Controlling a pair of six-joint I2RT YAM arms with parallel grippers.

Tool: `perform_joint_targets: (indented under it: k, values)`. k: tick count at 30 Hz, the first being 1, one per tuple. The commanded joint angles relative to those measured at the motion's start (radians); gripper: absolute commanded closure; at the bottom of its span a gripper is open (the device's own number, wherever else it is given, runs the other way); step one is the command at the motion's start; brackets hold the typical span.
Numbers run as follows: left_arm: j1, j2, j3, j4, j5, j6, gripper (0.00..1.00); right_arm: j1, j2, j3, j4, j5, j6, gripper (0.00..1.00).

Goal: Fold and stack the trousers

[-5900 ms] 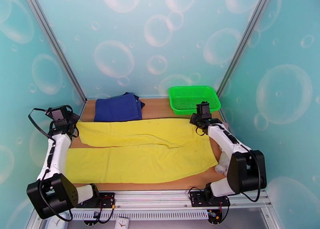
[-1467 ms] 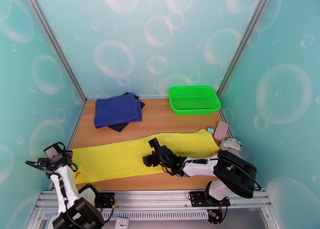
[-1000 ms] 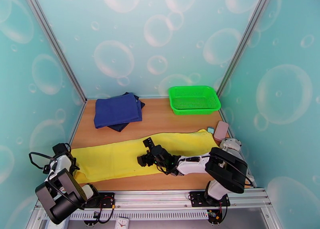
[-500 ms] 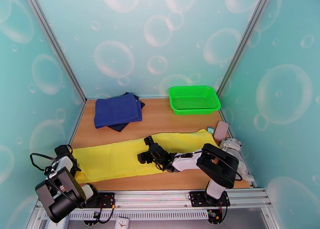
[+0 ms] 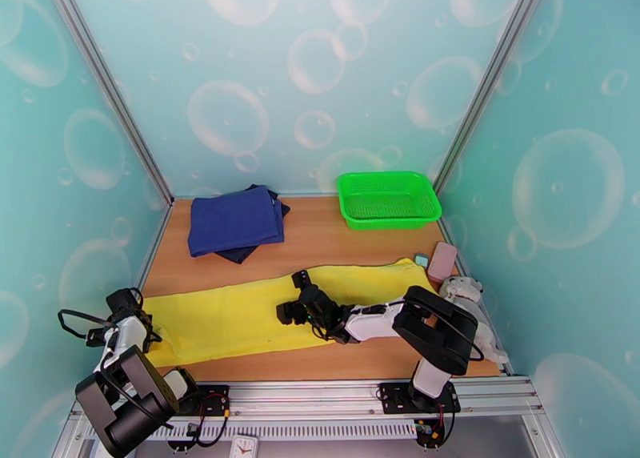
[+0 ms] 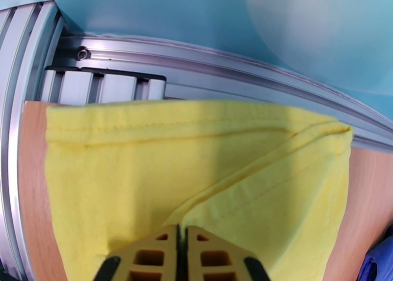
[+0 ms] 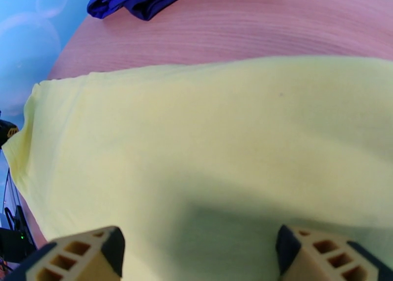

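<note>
At the table's (image 5: 320,235) left edge, the left end effector (image 6: 182,233) has just gone from apart to pressed together on the leg-end of the trousers (image 5: 240,319). How much cloth it caught is hard to tell at the picture's bottom edge. The trousers, already halved lengthwise, lie as a long strip along the near side. Over their middle, the right end effector (image 7: 199,255) stays wide apart, holding nothing. The crosswise fold has to wait until the uneven leg-end is pulled straight
</note>
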Motion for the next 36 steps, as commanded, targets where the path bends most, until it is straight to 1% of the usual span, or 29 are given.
perform_joint_targets:
  k: [1, 4, 9, 13, 16, 23, 26, 29, 32, 36]
  values:
    - [0.005, -0.003, 0.008, 0.02, 0.032, 0.017, 0.95, -0.017, 0.029, -0.038, 0.006, 0.002, 0.05, 0.14]
    - [0.009, -0.017, 0.013, 0.014, 0.034, 0.02, 1.0, -0.017, 0.036, -0.035, 0.014, -0.012, 0.051, 0.13]
    - [0.025, -0.053, 0.043, -0.019, 0.04, 0.021, 1.0, -0.017, 0.037, -0.033, 0.019, -0.022, 0.055, 0.13]
    - [0.047, -0.083, 0.115, -0.093, -0.031, 0.009, 1.0, -0.022, 0.038, -0.032, -0.012, 0.016, 0.083, 0.12]
    - [0.079, -0.073, 0.147, -0.106, -0.021, 0.027, 1.0, -0.037, 0.032, -0.051, -0.005, 0.033, 0.117, 0.12]
    - [0.146, -0.035, 0.19, -0.116, -0.023, 0.065, 1.0, -0.039, 0.009, -0.083, 0.034, 0.02, 0.109, 0.12]
    - [0.174, -0.069, 0.203, -0.109, 0.033, 0.074, 1.0, -0.04, 0.022, -0.074, 0.033, 0.019, 0.108, 0.12]
    - [0.174, -0.118, 0.243, -0.143, 0.055, 0.075, 1.0, -0.041, 0.045, -0.065, 0.018, 0.043, 0.123, 0.12]
    - [0.174, -0.191, 0.268, -0.159, 0.048, 0.089, 1.0, -0.048, 0.073, -0.075, 0.037, 0.05, 0.143, 0.11]
    - [0.174, -0.255, 0.272, -0.173, -0.018, 0.101, 1.0, -0.055, 0.103, -0.088, 0.081, 0.017, 0.156, 0.11]
